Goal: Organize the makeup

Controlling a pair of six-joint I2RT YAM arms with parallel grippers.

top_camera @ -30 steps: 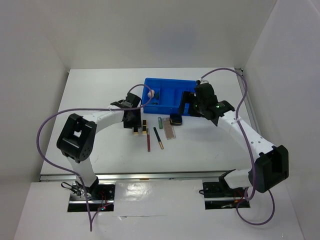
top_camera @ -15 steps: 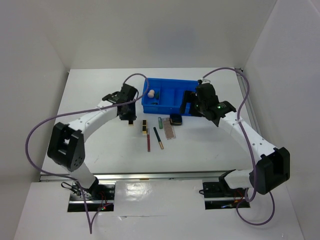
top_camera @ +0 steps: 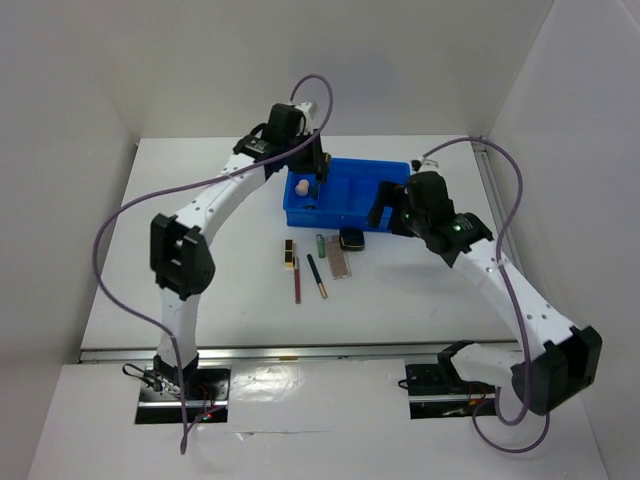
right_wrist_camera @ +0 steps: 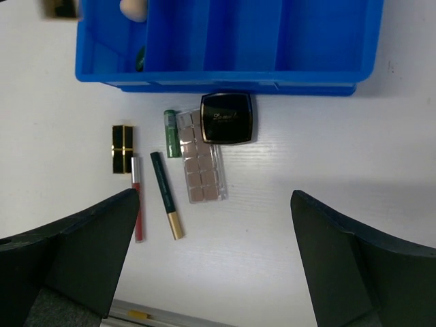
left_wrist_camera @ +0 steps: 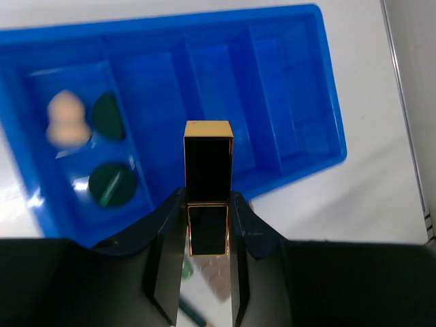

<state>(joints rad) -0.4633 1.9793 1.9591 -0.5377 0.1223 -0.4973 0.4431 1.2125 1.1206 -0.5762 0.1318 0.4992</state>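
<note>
the left fingers [left_wrist_camera: 162, 238] pinch a black-gold lipstick [left_wrist_camera: 208, 170] over the blue bin [left_wrist_camera: 293, 82], so the placing step seems in hand; next it needs lowering into a free compartment, then letting go. the piece is a glossy black oblong edged in gold, gripped at its lower half. the right fingers [right_wrist_camera: 82, 252] hang spread, empty, above the desk [right_wrist_camera: 272, 204].

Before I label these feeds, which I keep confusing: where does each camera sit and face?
Top external: above and behind the bases, looking down on the table; left arm and right arm show.
Left wrist: on the left arm, looking down into the blue bin; the left tool grips a black-gold case.
Right wrist: on the right arm, looking down at bin wall and loose makeup; the open right tool shows.
Shared: both wrist views show bin and peach sponge.
</note>
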